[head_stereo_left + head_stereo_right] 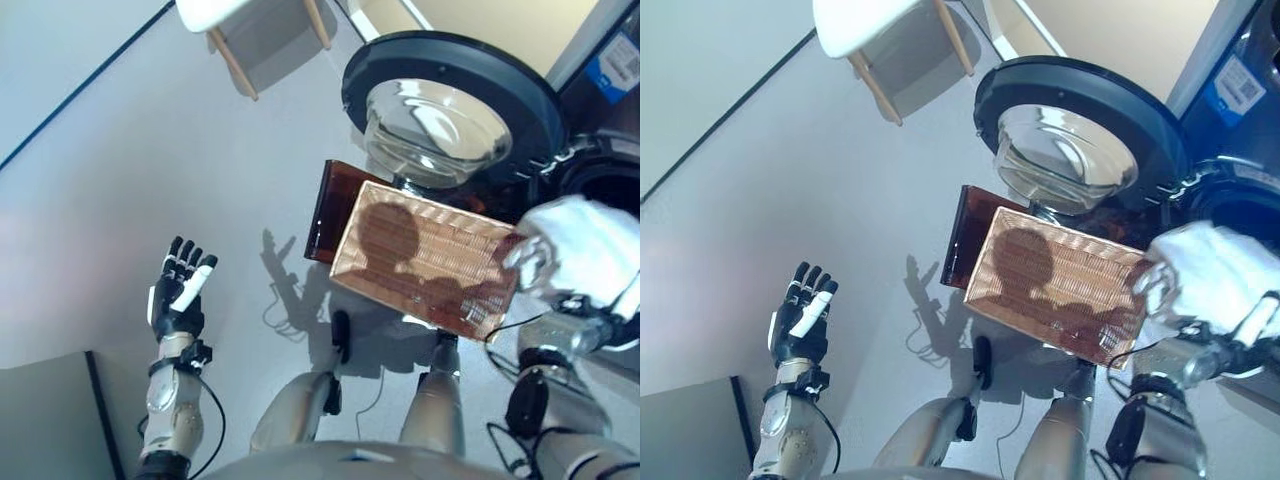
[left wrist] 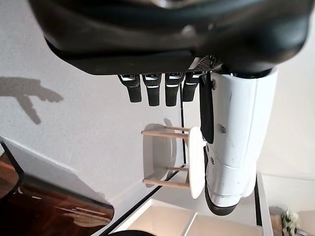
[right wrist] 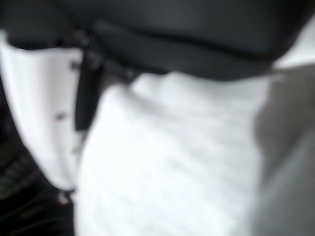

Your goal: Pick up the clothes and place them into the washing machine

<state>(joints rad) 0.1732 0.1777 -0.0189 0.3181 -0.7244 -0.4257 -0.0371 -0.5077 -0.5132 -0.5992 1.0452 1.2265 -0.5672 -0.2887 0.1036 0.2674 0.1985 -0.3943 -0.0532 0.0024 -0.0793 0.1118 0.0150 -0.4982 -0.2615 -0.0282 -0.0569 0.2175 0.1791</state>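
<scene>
At your right side, the right hand has its fingers wrapped into one white garment, a bunched piece of cloth that hides most of the fingers. In the right wrist view the white-covered thumb lies against the cloth, which fills nearly everything past the palm. You can count only this one piece of clothing in any view. It hangs just beside the far right corner of the wicker basket and right in front of the dark opening of the washing machine, not yet inside it.

Your left hand holds nothing. Its fingers are straight and side by side, the white-covered thumb standing apart from them, the palm raised over the bare grey floor, well apart from the basket.

One basket stands in front of you, rectangular, pale woven wicker, and no cloth shows inside it. It rests on, or just over, one dark brown tray or box whose left edge sticks out beyond the basket; you cannot tell from these views whether the two touch. Beyond the basket the machine's one round door stands swung open, a black ring round a bulging glass bowl.

Farther off, one white stool with wooden legs stands on the floor, four of its legs countable in the left wrist view. One grey panel lies at the near left corner.
</scene>
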